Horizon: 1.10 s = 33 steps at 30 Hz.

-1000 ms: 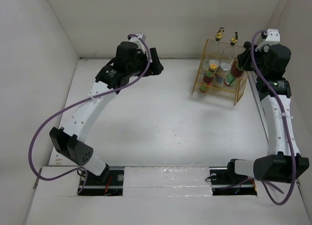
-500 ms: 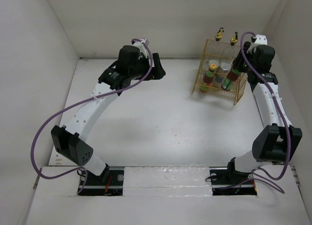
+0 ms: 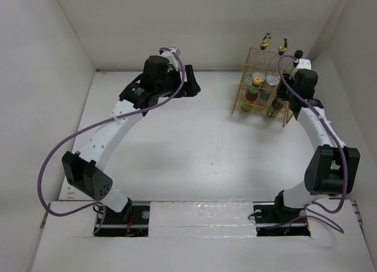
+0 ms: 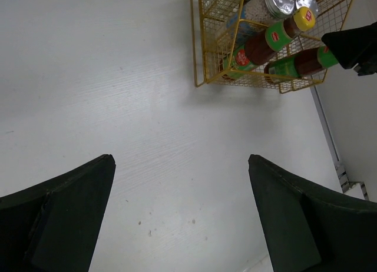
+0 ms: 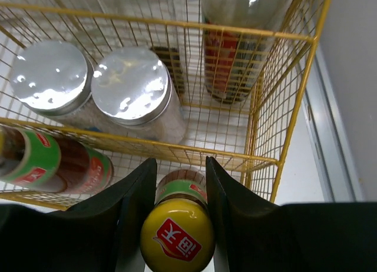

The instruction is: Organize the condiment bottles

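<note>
My right gripper (image 5: 180,186) clenched the yellow-capped bottle (image 5: 177,236) by the neck, the wire rack (image 5: 294,95) directly beneath; a crooked release, I judged, could topple it against the shakers (image 5: 132,89) beyond. Meanwhile my left gripper (image 4: 179,160) hung, jaws spread.

The top camera looks down from behind the arm bases (image 3: 118,218). The left wrist's looks well beyond its pincer (image 4: 179,160) across the tabletop (image 4: 118,78); the right's sits close over the wire rack (image 5: 235,156) all three share.
</note>
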Motion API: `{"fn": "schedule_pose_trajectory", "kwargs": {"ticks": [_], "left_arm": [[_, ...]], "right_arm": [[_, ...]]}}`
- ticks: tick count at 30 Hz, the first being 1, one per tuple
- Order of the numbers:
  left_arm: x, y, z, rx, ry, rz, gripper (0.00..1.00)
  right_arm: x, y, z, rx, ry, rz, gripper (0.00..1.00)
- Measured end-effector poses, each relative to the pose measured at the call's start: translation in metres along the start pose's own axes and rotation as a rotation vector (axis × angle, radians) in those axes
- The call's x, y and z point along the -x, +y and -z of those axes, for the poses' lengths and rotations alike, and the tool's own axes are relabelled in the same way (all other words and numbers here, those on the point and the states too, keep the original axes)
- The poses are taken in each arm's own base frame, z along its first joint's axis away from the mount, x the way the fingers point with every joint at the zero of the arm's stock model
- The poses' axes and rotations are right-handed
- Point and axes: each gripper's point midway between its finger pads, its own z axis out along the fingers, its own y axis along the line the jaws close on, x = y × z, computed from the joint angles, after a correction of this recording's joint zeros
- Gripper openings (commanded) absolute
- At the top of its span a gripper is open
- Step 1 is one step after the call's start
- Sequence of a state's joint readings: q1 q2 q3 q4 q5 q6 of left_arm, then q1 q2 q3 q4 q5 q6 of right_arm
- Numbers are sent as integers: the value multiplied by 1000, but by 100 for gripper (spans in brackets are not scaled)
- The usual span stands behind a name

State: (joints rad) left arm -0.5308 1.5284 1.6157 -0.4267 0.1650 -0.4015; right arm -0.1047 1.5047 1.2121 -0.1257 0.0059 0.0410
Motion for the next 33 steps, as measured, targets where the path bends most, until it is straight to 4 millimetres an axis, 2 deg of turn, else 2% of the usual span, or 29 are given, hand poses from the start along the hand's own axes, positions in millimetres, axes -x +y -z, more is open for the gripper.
{"fn": "schedule_pose_trajectory", "kwargs": {"ticks": [2, 3, 5, 6, 9, 10, 13, 16, 19, 21, 25, 29, 33], "left_arm": [[1, 0, 0, -1, -3, 0, 94], [1, 0, 0, -2, -3, 0, 94], [1, 0, 0, -2, -3, 0, 98], [1, -1, 0, -2, -4, 0, 98], [1, -1, 0, -5, -3, 1, 99], [1, -1, 0, -6, -3, 0, 99], [2, -2, -1, -12, -10, -1, 99], [3, -2, -1, -9, -13, -1, 99], [5, 0, 0, 3, -22, -1, 99], [7, 2, 2, 16, -35, -2, 99], [22, 3, 18, 45, -99, -4, 99], [45, -1, 52, 62, -203, 1, 99], [65, -3, 92, 67, -323, 28, 99]], "right_arm": [[-10, 1, -2, -8, 20, 7, 19], [-9, 2, -3, -10, 11, 9, 34], [-9, 4, -4, -8, 8, 11, 49], [-9, 5, -4, -8, 5, 12, 62], [-6, 6, -3, -7, -7, 13, 80], [-5, 6, -2, -10, -9, 12, 90], [2, 5, 3, -21, -20, 13, 99], [18, 4, 15, -31, -40, 1, 99], [61, 13, 44, -26, -127, -12, 99], [83, 25, 71, -2, -187, -19, 99], [119, 68, 146, 138, -334, -19, 99], [133, 108, 224, 327, -456, -29, 99], [134, 120, 268, 415, -506, -46, 99]]}}
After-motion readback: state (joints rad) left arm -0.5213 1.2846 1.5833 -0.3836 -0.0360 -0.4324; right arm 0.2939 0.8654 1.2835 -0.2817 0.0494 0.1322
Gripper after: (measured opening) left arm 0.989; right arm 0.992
